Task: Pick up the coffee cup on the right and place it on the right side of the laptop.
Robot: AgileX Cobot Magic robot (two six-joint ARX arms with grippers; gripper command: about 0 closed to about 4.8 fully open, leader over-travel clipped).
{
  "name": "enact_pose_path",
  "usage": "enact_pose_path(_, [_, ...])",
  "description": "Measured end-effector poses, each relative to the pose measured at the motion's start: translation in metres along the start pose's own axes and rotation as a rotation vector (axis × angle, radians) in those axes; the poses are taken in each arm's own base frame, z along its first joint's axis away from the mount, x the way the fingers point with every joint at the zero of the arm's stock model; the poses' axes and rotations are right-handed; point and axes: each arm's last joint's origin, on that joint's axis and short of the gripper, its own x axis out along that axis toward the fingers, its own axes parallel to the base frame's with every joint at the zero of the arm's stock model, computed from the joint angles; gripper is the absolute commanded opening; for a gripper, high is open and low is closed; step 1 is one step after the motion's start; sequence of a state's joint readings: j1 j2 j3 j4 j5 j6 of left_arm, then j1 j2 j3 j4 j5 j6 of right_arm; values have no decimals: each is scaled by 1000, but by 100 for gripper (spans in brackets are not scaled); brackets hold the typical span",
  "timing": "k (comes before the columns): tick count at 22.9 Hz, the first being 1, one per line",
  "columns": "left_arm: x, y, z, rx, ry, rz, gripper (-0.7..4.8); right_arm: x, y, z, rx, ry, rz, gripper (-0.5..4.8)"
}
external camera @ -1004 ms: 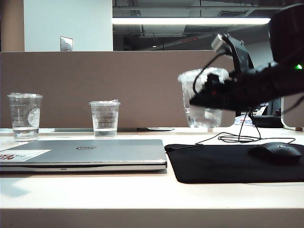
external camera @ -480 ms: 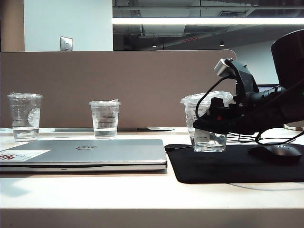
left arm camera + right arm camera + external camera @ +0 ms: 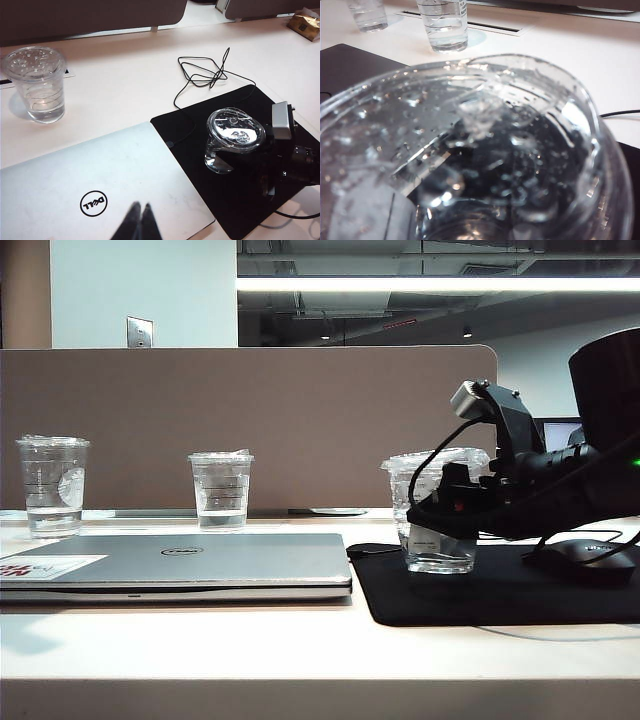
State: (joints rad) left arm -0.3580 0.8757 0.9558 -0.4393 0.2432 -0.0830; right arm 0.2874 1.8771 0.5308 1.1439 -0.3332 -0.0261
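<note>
Coffee cup (image 3: 436, 512) standing upright on the black mouse pad (image 3: 500, 590), just right of the laptop (image 3: 180, 565), base apparently down on the pad, though contact at the rim of the base not fully clear from the exterior view. Long axis vertical; lid uppermost. Right gripper (image 3: 450, 510) clamped about the cup's side from the right, arm reaching in level; cup fills the right wrist view (image 3: 470, 150), so fingers not visible there. Left gripper (image 3: 137, 220) closed and empty, held high, out of the exterior view, farther from the cup than the right. Release therefore due from the right gripper, withdrawal path back to the right, clear of the black mouse (image 3: 585, 562) close behind.

Against the frame one second back: cup lowered from well above the pad to pad level; other two cups unmoved.
</note>
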Motion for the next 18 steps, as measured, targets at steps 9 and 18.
enact_pose_path(9, [0,0,0,0,0,0,-5,-1,1,-1,3,2,0,479])
enact_pose_path(18, [0,0,0,0,0,0,-5,-45,14,-4,7,16,-10,479])
